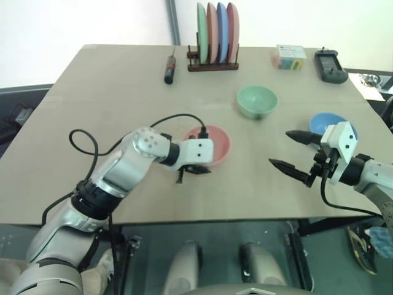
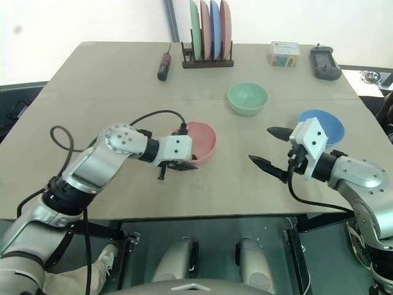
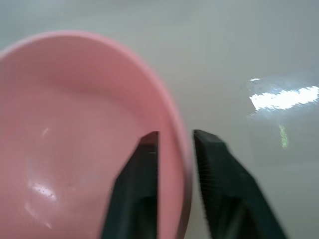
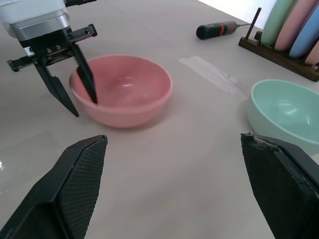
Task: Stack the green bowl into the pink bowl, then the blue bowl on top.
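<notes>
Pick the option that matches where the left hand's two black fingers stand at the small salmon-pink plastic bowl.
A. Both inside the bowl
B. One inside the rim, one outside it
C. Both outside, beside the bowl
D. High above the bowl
B: in the left wrist view the rim of the small salmon-pink plastic bowl runs between the left hand's fingers, one inside and one outside.

No text, label or number can be read. The small box (image 1: 290, 56) near the desk's far right edge bears coloured print — too small to make out — and the dark device (image 1: 330, 66) beside it likewise.
</notes>
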Controlling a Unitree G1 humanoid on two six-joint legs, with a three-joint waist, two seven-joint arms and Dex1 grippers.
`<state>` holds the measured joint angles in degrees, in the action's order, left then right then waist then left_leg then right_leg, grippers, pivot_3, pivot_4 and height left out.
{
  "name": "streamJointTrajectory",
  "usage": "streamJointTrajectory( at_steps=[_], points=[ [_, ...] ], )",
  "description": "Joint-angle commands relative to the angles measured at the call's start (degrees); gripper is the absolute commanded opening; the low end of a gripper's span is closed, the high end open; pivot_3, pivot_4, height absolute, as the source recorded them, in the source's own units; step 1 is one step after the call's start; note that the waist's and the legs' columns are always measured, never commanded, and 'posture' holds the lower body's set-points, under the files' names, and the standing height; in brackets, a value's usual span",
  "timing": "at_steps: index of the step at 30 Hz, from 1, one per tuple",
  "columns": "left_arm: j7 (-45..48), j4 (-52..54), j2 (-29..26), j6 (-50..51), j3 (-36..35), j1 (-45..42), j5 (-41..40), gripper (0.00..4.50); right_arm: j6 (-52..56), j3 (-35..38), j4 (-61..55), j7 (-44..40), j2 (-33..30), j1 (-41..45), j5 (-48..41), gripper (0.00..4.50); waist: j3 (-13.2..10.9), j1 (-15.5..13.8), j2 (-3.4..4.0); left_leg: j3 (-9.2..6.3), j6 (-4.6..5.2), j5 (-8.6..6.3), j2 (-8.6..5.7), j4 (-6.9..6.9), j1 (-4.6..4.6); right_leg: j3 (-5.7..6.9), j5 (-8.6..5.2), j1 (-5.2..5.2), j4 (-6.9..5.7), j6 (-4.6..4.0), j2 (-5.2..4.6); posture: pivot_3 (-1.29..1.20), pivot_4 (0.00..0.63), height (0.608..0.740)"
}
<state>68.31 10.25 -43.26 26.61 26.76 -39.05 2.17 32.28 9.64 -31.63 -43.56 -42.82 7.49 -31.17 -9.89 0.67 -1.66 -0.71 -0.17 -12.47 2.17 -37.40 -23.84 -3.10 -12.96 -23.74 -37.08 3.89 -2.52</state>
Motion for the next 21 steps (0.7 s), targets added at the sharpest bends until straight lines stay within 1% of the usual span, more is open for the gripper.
streamJointTrajectory(
  at_steps=[1,4,5,7,9,10,11,12,13,15,16,17,19,21],
  points=[
    [-0.41,1.73,0.28,0.16,-3.11,-0.76,-1.18,3.09,-1.03,1.28,-0.99,0.51,-0.53,0.57,0.45,4.5,0.0,0.12,0.0,0.0,0.0,0.0,0.0,0.01,0.0,0.0,0.09,0.0,0.0,0.09,0.0,0.0,0.15,0.74],
    [-1.87,3.7,1.44,4.62,-6.39,-0.09,-3.87,4.41,-2.54,-0.57,1.78,0.57,-0.74,2.85,3.18,4.5,0.0,0.16,0.0,0.0,0.0,0.0,0.01,0.02,0.0,-0.01,0.1,-0.02,0.0,0.1,0.01,0.0,0.15,0.74],
    [-2.95,4.5,2.27,6.73,-8.14,0.32,-5.31,4.48,-3.52,-1.65,3.29,0.78,-0.76,4.11,5.0,4.5,0.0,0.23,0.0,0.0,0.0,0.0,0.01,0.01,0.01,-0.01,0.09,-0.01,0.0,0.11,0.01,0.0,0.15,0.74],
    [-5.59,6.7,4.11,10.47,-13.19,2.11,-8.9,4.48,-5.57,-5.02,7.6,0.97,-0.93,7.93,9.53,4.5,0.0,0.26,0.01,0.03,0.0,0.0,0.01,0.0,0.02,-0.03,0.05,-0.01,0.0,0.18,0.01,0.0,0.15,0.74],
    [-7.62,10.05,4.86,13.55,-20.15,6.45,-13.45,4.48,-9.22,-11.36,15.31,0.62,-1.31,14.72,17.23,4.5,-0.02,0.89,0.05,0.04,0.0,0.0,0.02,0.0,0.05,-0.04,0.05,-0.01,-0.02,0.19,0.01,0.0,0.15,0.74],
    [-9.74,11.06,7.78,9.49,-25.94,9.72,-16.83,4.48,-11.13,-14.75,20.2,0.41,-0.82,18.92,21.02,4.5,-0.03,1.48,0.08,0.08,0.0,0.0,0.04,0.0,0.08,-0.06,0.06,-0.02,-0.03,0.18,0.02,0.0,0.15,0.74],
    [-11.91,11.84,9.09,5.61,-29.83,12.66,-17.58,4.48,-13.23,-17.47,24.76,0.34,0.01,22.64,24.14,4.5,-0.06,1.64,0.14,0.08,0.0,0.0,0.04,0.01,0.09,-0.06,0.07,-0.03,-0.04,0.15,0.02,0.0,0.15,0.74],
    [-13.23,12.4,8.91,4.36,-32.19,14.97,-17.35,4.48,-15.05,-19.61,29.16,0.4,1.13,26.0,26.57,4.5,-0.07,1.75,0.11,0.08,0.0,0.0,0.05,0.02,0.07,-0.07,0.11,-0.06,-0.1,0.08,0.01,0.0,0.15,0.74],
    [-12.23,12.32,8.05,3.49,-35.36,17.06,-19.07,4.48,-17.4,-22.02,35.34,0.45,3.19,30.38,29.05,4.5,-0.07,1.93,0.12,0.05,0.0,0.0,0.06,0.03,0.09,-0.05,0.11,-0.07,-0.09,0.08,0.04,0.0,0.15,0.74],
    [-11.57,11.87,6.71,5.21,-40.32,19.42,-22.74,4.48,-23.3,-26.13,46.3,-0.22,6.28,37.28,33.57,4.5,-0.13,2.16,0.15,0.11,0.0,0.0,0.13,0.08,0.11,-0.15,0.12,-0.13,-0.12,0.06,0.14,0.0,0.15,0.74],
    [-11.53,11.63,6.52,5.95,-41.95,20.09,-24.7,4.48,-25.68,-27.25,50.14,-0.61,7.28,39.38,35.01,4.5,-0.14,2.21,0.17,0.09,-0.01,0.0,0.12,0.09,0.1,-0.13,0.12,-0.18,-0.19,0.05,0.15,0.0,0.15,0.74],
    [-9.21,11.15,5.53,7.28,-44.31,21.45,-28.45,4.48,-28.2,-28.58,55.89,-0.11,9.09,42.59,36.93,4.5,-0.16,2.07,0.18,0.08,-0.01,0.0,0.13,0.1,0.1,-0.12,0.12,-0.19,-0.21,0.05,0.16,0.0,0.15,0.74],
    [-6.59,10.44,2.81,6.53,-48.16,25.84,-30.43,4.48,-33.86,-31.17,69.35,1.35,13.79,50.15,40.66,4.5,-0.17,1.89,0.2,0.06,-0.01,0.0,0.12,0.1,0.06,-0.11,0.11,-0.21,-0.24,0.04,0.15,0.0,0.15,0.74],
    [-7.21,11.72,1.65,7.45,-51.04,28.46,-32.71,4.48,-38.4,-32.79,79.75,2.68,17.08,55.65,43.46,4.5,-0.2,1.97,0.22,0.14,-0.01,0.0,0.11,0.11,0.06,-0.17,0.12,-0.22,-0.18,0.04,0.12,0.0,0.15,0.74]
  ],
)
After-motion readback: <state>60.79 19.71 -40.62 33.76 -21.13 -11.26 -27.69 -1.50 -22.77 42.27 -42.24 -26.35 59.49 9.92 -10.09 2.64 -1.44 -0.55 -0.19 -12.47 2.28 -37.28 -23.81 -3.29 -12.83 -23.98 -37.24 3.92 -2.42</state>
